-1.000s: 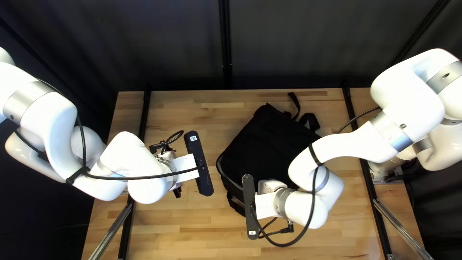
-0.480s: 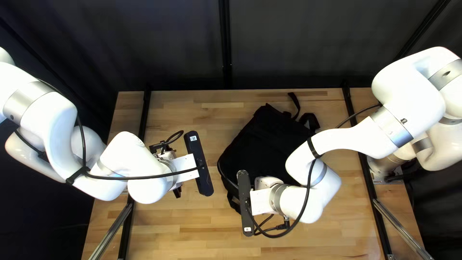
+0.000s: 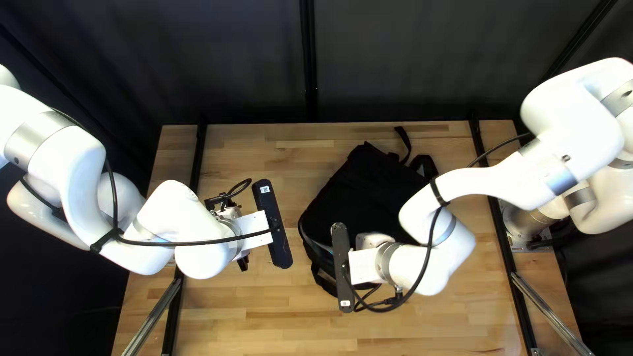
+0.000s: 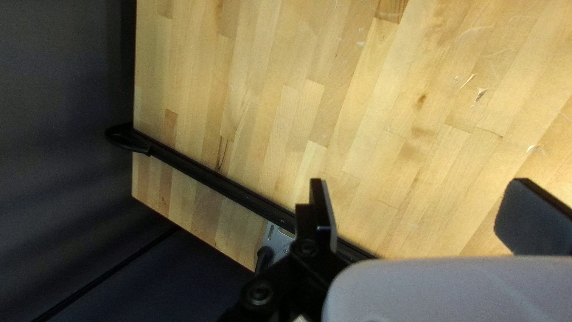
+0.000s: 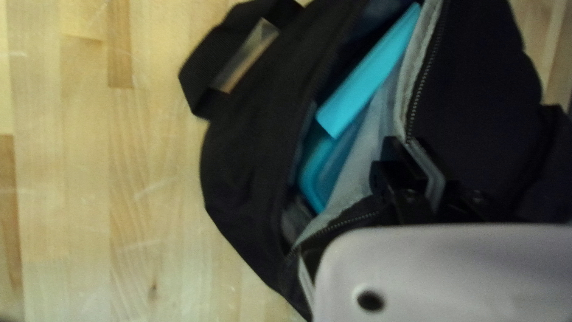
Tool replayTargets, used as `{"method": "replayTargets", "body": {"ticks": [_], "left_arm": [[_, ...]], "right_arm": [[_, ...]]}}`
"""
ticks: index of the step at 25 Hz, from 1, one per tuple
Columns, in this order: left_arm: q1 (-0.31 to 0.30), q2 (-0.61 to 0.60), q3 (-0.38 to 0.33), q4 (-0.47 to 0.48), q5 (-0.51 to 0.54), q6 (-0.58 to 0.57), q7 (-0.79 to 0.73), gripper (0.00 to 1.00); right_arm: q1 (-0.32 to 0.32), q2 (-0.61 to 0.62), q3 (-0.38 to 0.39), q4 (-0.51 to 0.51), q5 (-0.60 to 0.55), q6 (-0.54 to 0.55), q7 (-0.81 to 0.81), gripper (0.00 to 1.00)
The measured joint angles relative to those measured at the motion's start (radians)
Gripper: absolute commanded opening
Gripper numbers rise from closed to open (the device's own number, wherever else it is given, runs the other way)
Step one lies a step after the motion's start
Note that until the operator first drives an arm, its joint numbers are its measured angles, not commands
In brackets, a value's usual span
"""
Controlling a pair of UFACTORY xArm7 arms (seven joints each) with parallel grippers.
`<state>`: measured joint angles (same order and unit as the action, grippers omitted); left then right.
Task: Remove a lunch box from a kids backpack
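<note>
Inside one unzipped black backpack [image 5: 250, 161], one blue lunch box [image 5: 372, 74]

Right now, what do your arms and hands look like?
Left arm and right arm: white, rounded, silver-grey joint bands, black external cables. Each wrist carries a dark bar with a small white label. Left hand and right hand: black fingers on black links.

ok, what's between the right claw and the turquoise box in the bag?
Right wrist view: the backpack's pale grey lining lies between the right claw and the turquoise box.
</note>
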<state>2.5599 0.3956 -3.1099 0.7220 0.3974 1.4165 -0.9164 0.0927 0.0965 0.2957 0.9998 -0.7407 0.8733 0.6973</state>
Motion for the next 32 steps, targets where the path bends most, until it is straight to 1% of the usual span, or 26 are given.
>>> {"method": "replayTargets", "body": {"ticks": [4, 10, 15, 19, 26, 29, 32], "left_arm": [[0.0, 0.0, 0.0, 0.0, 0.0, 0.0, 0.0, 1.0], [0.0, 0.0, 0.0, 0.0, 0.0, 0.0, 0.0, 1.0], [0.0, 0.0, 0.0, 0.0, 0.0, 0.0, 0.0, 1.0], [0.0, 0.0, 0.0, 0.0, 0.0, 0.0, 0.0, 1.0], [0.0, 0.0, 0.0, 0.0, 0.0, 0.0, 0.0, 1.0], [0.0, 0.0, 0.0, 0.0, 0.0, 0.0, 0.0, 1.0], [0.0, 0.0, 0.0, 0.0, 0.0, 0.0, 0.0, 1.0]], "right_arm": [[-0.026, -0.064, -0.022, -0.042, 0.039, 0.015, -0.067, 0.0], [-0.071, -0.155, -0.075, -0.091, 0.099, 0.048, -0.194, 0.0], [-0.113, -0.183, -0.127, -0.108, 0.125, 0.067, -0.279, 0.0], [-0.13, -0.183, -0.143, -0.118, 0.119, 0.081, -0.271, 0.0], [-0.139, -0.21, -0.144, -0.157, 0.095, 0.116, -0.183, 0.0], [-0.145, -0.239, -0.152, -0.188, 0.1, 0.109, -0.172, 0.0], [-0.155, -0.263, -0.173, -0.215, 0.126, 0.08, -0.192, 0.0]]}}
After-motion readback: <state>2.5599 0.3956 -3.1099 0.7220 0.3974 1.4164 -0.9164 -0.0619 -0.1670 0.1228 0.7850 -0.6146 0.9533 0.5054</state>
